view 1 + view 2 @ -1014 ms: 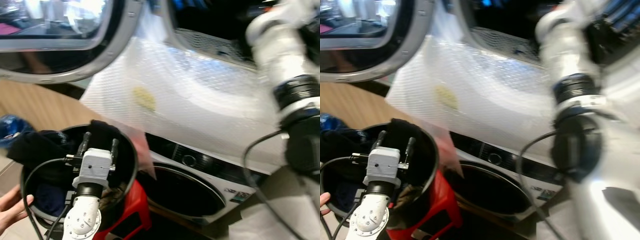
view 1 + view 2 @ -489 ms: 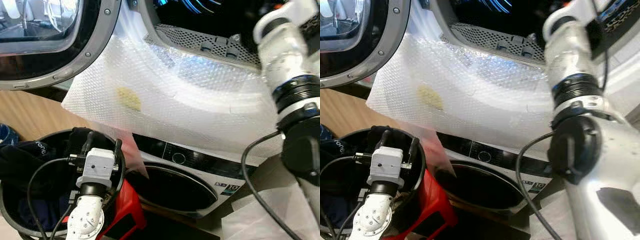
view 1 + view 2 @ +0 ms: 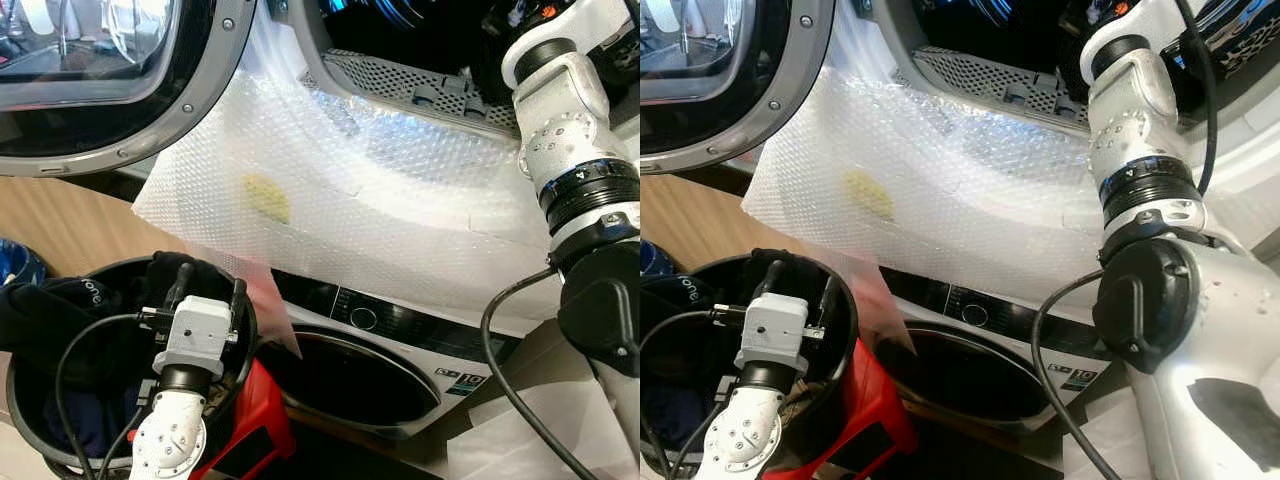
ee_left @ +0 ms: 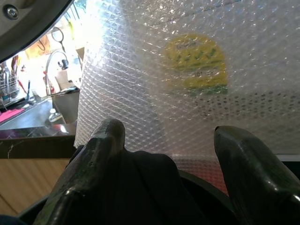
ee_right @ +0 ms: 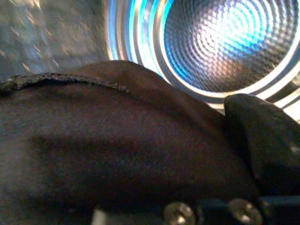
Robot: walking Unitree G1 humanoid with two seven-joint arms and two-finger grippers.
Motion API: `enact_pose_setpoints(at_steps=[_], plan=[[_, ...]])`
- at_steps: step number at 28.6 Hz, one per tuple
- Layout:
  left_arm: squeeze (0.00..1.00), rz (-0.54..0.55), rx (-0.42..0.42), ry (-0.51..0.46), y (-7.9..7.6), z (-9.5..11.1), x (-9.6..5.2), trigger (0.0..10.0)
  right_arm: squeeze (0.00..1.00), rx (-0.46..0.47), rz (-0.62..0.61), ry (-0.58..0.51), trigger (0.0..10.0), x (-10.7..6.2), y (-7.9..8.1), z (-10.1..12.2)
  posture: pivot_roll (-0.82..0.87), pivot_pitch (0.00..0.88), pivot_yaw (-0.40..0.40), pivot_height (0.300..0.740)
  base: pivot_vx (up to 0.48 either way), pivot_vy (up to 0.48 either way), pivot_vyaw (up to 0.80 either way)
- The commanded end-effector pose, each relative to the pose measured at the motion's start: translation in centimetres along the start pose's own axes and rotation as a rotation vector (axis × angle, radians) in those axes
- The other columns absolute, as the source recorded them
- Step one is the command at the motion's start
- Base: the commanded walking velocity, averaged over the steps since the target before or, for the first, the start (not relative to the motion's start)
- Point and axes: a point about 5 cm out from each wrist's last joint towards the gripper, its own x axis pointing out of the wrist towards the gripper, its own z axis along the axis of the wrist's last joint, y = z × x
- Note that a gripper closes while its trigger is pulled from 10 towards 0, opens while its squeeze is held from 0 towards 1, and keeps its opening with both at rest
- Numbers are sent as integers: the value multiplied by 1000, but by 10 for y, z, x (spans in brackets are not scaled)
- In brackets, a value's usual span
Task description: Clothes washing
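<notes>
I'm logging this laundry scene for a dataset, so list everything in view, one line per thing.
Upper washing machine with open drum: one, white body, dark drum lit blue, ahead, top.
Round glass door with grey rim: one, swung open at upper left.
Bubble wrap sheet: one, clear, with a yellow sticker, draped over the upper machine's front.
Lower washing machine: one, white with dark round door, beneath the wrap.
Round black laundry bucket: one, lower left, on a red stool.
Dark clothes: several, black and navy, in the bucket.
Dark brown garment: one, at the drum mouth.
Left gripper: open, over the bucket.
Right gripper: on the brown garment, inside the upper drum.
</notes>
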Motion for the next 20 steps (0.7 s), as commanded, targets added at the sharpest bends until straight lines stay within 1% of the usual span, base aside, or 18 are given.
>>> enact_pose_setpoints(at_steps=[1,2,4,5,7,8,9,10,11,12,14,15,16,17,18,19,20], plan=[[0,-20,3,-16,-4,4,-1,10000,0,6,42,-122,10000,1,1,21,52,130,-79,740,0,0,0],[0,-20,3,-16,-4,4,-1,10000,0,6,42,-122,10000,1,1,21,52,130,-79,740,0,0,0],[0,-28,3,-13,-5,3,-1,10000,0,-29,-15,-104,10000,-5,-12,12,47,118,-73,740,0,0,0],[0,-28,3,-13,-5,3,-1,10000,0,-29,-15,-104,10000,-5,-12,12,47,118,-73,740,0,0,0],[0,-35,0,-10,-5,2,-1,10000,0,-71,-10,-84,10000,-9,-14,2,41,110,-69,740,0,0,0],[0,-35,0,-10,-5,2,-1,10000,0,-71,-10,-84,10000,-9,-14,2,41,110,-69,740,0,0,0],[0,-44,-1,-8,-6,2,0,10000,0,-90,-56,-28,10000,-11,-18,-8,38,108,-65,740,0,0,0],[0,-44,-1,-8,-6,2,0,10000,0,-90,-56,-28,10000,-11,-18,-8,38,108,-65,740,0,0,0],[0,-53,-3,-12,-8,3,2,10000,0,-142,-112,28,10000,-12,-21,-16,40,107,-66,740,0,0,0],[0,-57,-3,-17,-8,4,3,10000,0,-139,-126,43,10000,-10,-18,-19,43,111,-67,740,0,0,0],[0,-58,-3,-18,-8,4,3,10000,0,-132,-126,44,10000,-10,-17,-20,44,113,-68,740,0,0,0],[0,-57,-3,-18,-7,5,3,10000,0,-164,-130,63,10000,-7,-10,-21,46,119,-69,740,0,0,0],[0,-57,-3,-19,-7,5,3,10000,0,-116,-114,50,10000,-3,-1,-18,59,126,-74,740,0,0,0],[0,-57,-3,-19,-7,5,3,10000,0,-116,-114,50,10000,-3,-1,-18,59,126,-74,740,0,0,0],[0,-58,-2,-18,-7,6,2,10000,0,-44,-93,20,10000,1,8,-11,64,130,-76,740,0,0,0],[0,-59,0,-17,-7,6,1,10000,0,-5,-85,-7,10000,5,13,-3,79,137,-81,740,0,0,0],[0,-59,0,-17,-7,6,1,10000,0,-5,-85,-7,10000,5,13,-3,79,137,-81,740,0,0,0]])
